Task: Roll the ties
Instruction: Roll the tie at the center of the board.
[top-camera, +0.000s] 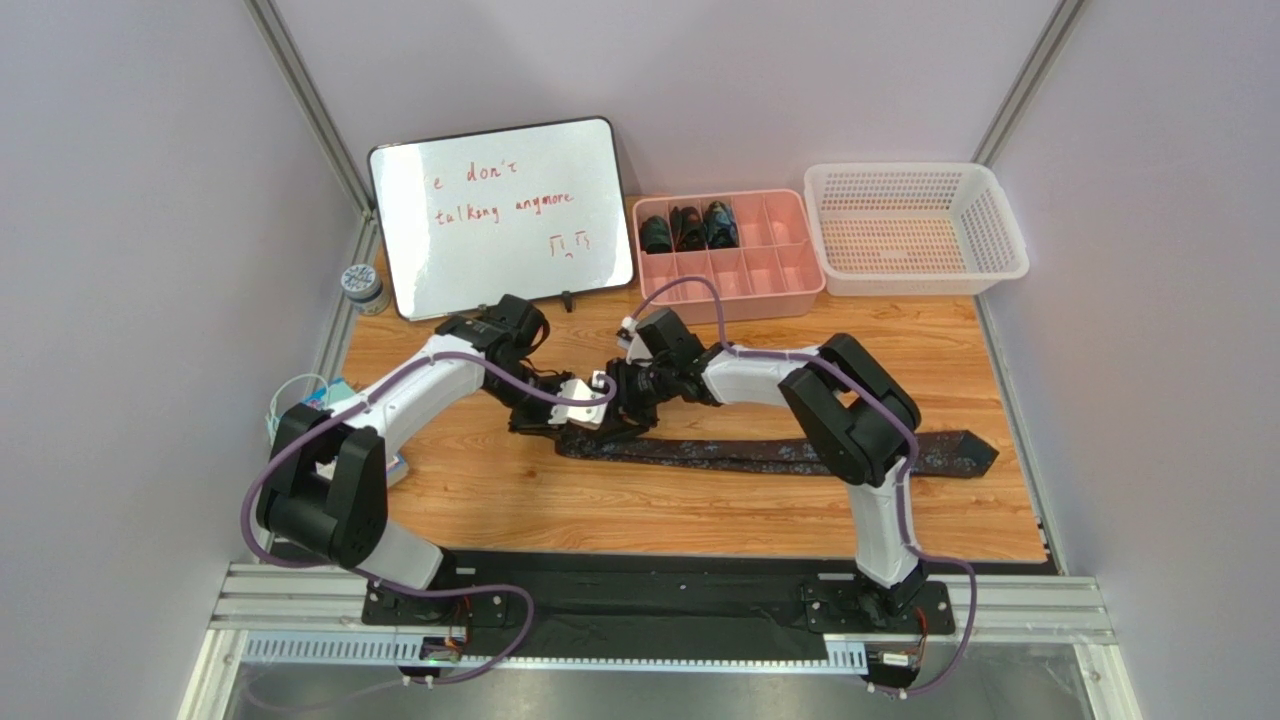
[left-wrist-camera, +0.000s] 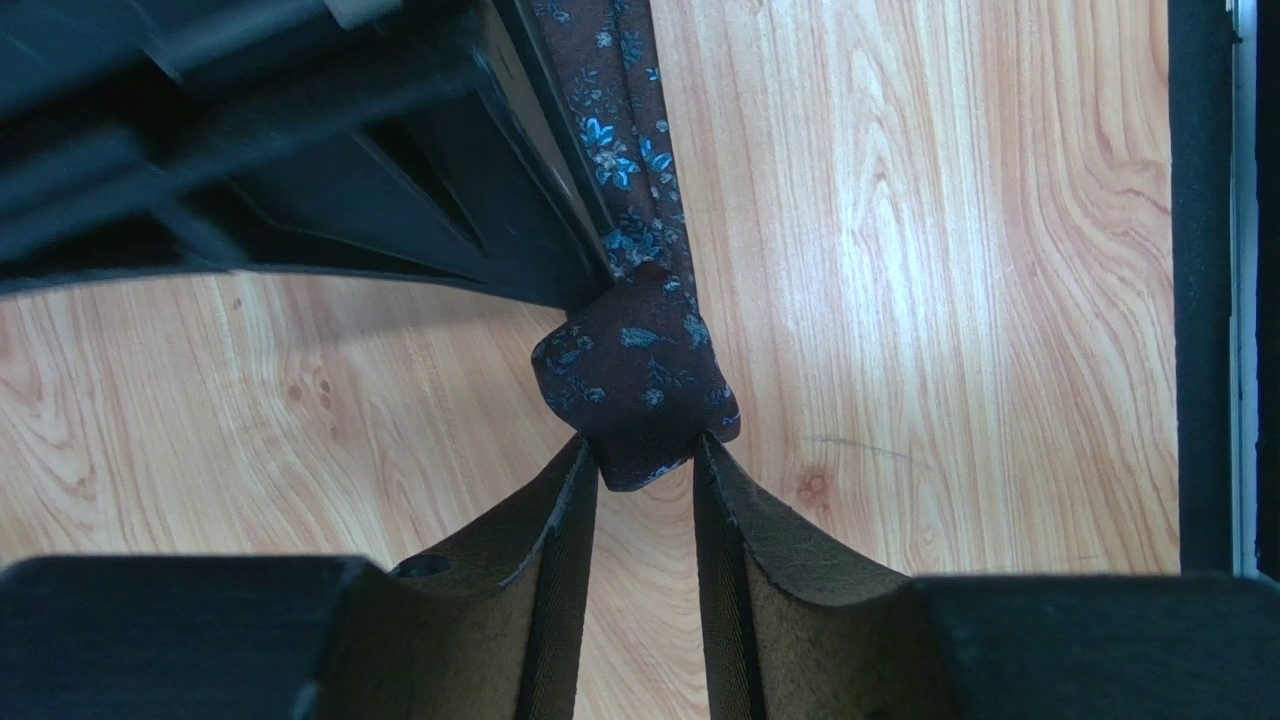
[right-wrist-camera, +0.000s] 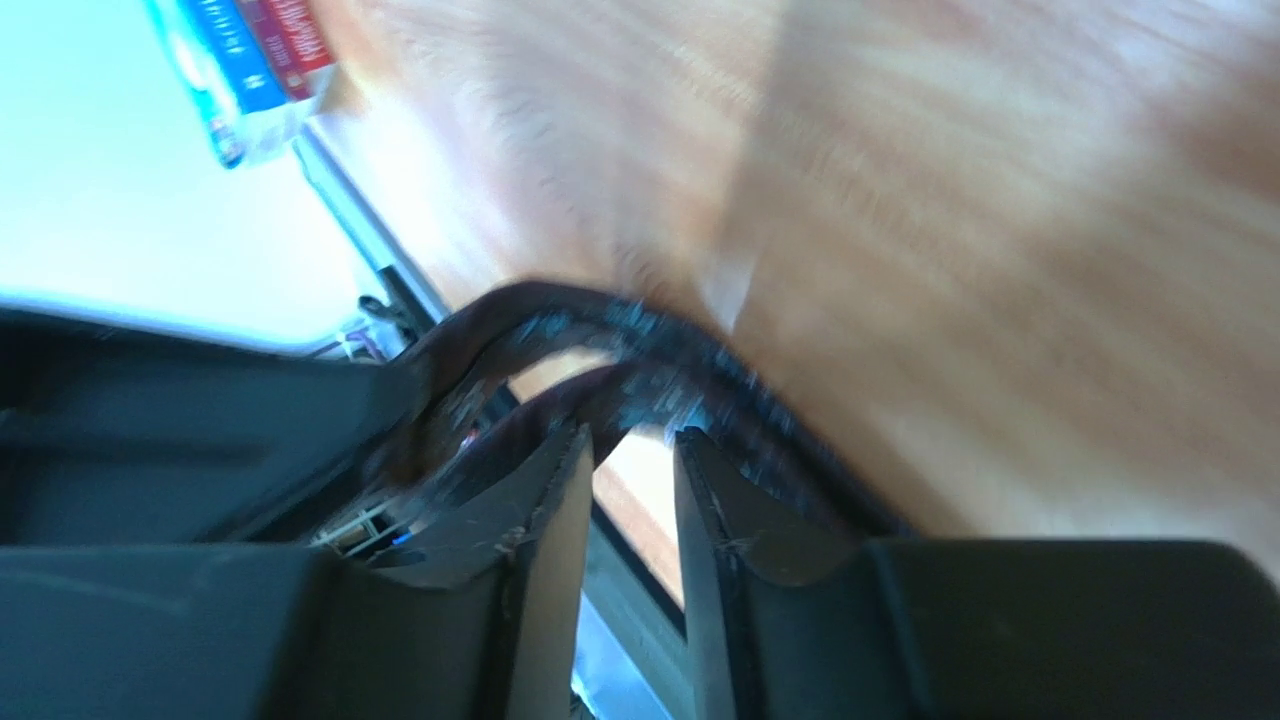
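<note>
Left of centre on the counter (top-camera: 496, 503), my left pincer (left-wrist-camera: 646, 462) grips the floral necktie (left-wrist-camera: 639, 368); my right pincer (right-wrist-camera: 631, 438) is released

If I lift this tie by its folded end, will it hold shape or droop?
Likely droops: the tie lies limp and flat along the table. Its folded end looks soft, so the fold may spring open.
</note>
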